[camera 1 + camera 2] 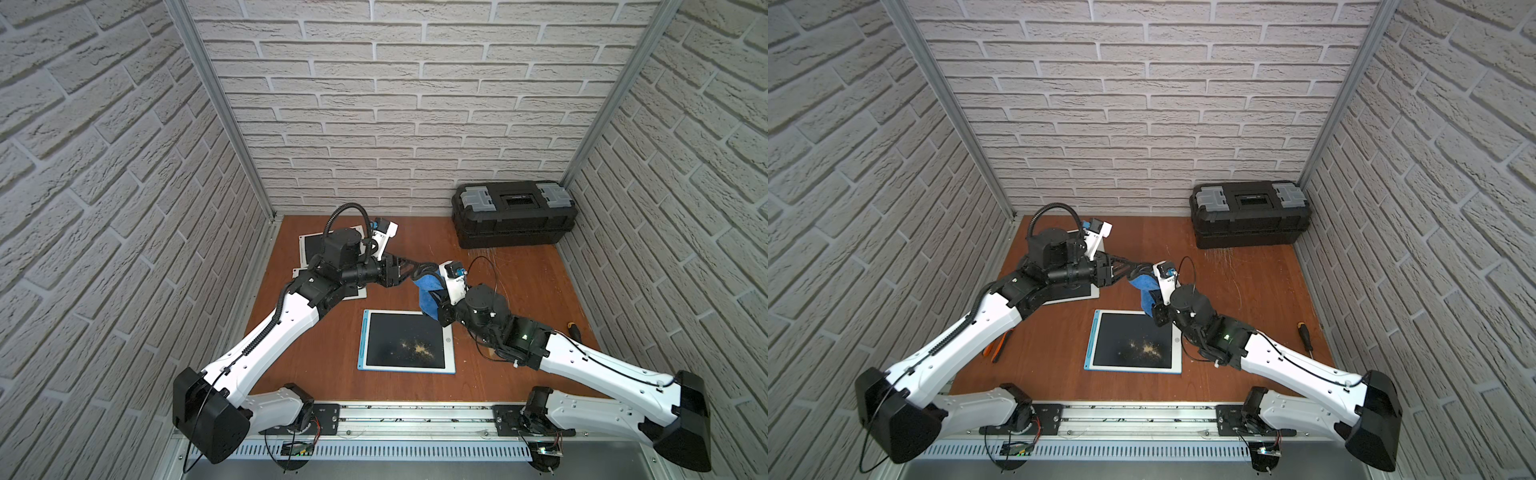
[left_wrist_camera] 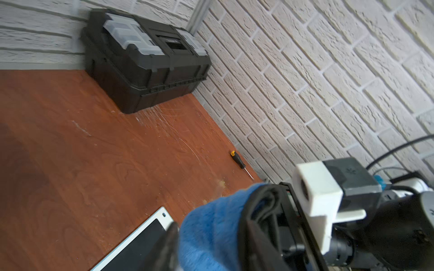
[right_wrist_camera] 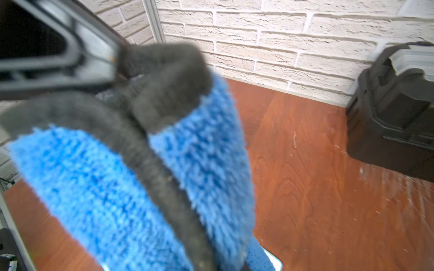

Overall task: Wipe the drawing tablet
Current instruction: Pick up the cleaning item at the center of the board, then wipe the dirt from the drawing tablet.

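- The drawing tablet (image 1: 405, 341) is a thin, flat rectangle: a matte black screen in a white frame, with a light-blue strip down one short side.
- It lies flat on the surface (image 1: 519, 291), a reddish wood-grain board with pale scratches.
- A scatter of fine yellowish crumbs (image 1: 417, 347) sits near the middle of the screen.
- The cloth (image 1: 426, 297) is shaggy blue microfibre with a soft dark-grey hem, bunched into a hanging fold.
- The right jaws are clamped on the cloth, which droops from them in both top views.
- The left jaws stand apart around the cloth's upper end, and one trussed black finger (image 3: 75, 56) touches the grey hem.
- The tablet lies below both pairs of jaws and nearer the robot's base.
- The cloth's lower tip hangs over the tablet's far right corner; whether they touch is unclear.
- A blocky black plastic toolbox (image 1: 513, 214) with grey latches sits in the far right corner.
- A slim screwdriver (image 1: 575, 330) lies by the right wall.
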{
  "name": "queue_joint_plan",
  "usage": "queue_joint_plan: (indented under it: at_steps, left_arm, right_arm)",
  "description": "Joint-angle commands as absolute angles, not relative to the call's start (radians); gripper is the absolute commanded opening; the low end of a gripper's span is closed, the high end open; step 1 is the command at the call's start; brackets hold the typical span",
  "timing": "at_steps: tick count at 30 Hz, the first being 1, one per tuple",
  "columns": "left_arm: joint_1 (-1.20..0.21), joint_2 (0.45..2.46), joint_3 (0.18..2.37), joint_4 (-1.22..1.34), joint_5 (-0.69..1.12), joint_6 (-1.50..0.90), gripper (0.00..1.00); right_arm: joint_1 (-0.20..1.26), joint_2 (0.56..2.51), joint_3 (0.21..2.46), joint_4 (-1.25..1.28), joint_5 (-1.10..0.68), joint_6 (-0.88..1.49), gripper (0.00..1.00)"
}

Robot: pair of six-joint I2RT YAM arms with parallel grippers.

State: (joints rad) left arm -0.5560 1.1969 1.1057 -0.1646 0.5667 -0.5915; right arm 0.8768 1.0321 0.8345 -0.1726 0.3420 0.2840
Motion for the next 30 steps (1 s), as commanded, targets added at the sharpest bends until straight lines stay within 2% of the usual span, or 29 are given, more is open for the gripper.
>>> queue_joint_plan:
  at_steps: [1,2,6,9,12,15,18,20,22,26,30]
  left_arm:
    - [-0.537,1.13,1.071,-0.156,0.444,-0.552,0.95]
    - [-0.534,1.113,1.052,-0.147,0.4,-0.553,0.98]
    - [-0.522,1.062,0.991,-0.187,0.116,-0.685,0.98]
    - [-0.498,1.074,0.957,-0.153,0.044,-0.675,0.98]
    - [-0.498,1.18,1.061,-0.332,-0.026,-0.645,0.98]
    - [-0.499,1.362,1.208,-0.573,-0.073,-0.621,0.91]
    - [-0.522,1.467,1.273,-0.695,-0.127,-0.623,0.93]
    - [-0.56,1.482,1.296,-0.748,-0.191,-0.614,0.98]
    - [-0.59,1.481,1.312,-0.797,-0.264,-0.619,0.98]
    - [-0.627,1.406,1.279,-0.813,-0.286,-0.669,0.98]
    - [-0.689,1.26,1.117,-0.7,-0.267,-0.651,0.91]
  right_arm:
    - [0.833,1.01,0.916,-0.4,0.356,0.32,0.03]
    - [0.808,1.016,0.94,-0.477,0.366,0.341,0.03]
    - [0.704,0.98,0.942,-0.599,0.266,0.385,0.03]
    - [0.616,0.977,0.918,-0.613,0.138,0.398,0.03]
    - [0.576,1.071,0.926,-0.627,0.02,0.361,0.03]
    - [0.575,1.234,0.983,-0.647,-0.069,0.349,0.03]
    - [0.575,1.338,1.027,-0.634,-0.129,0.402,0.03]
    - [0.578,1.344,1.018,-0.603,-0.132,0.465,0.03]
    - [0.579,1.338,1.019,-0.604,-0.095,0.503,0.03]
    - [0.578,1.332,1.084,-0.688,-0.022,0.521,0.03]
    - [0.58,1.365,1.076,-0.654,-0.047,0.495,0.03]
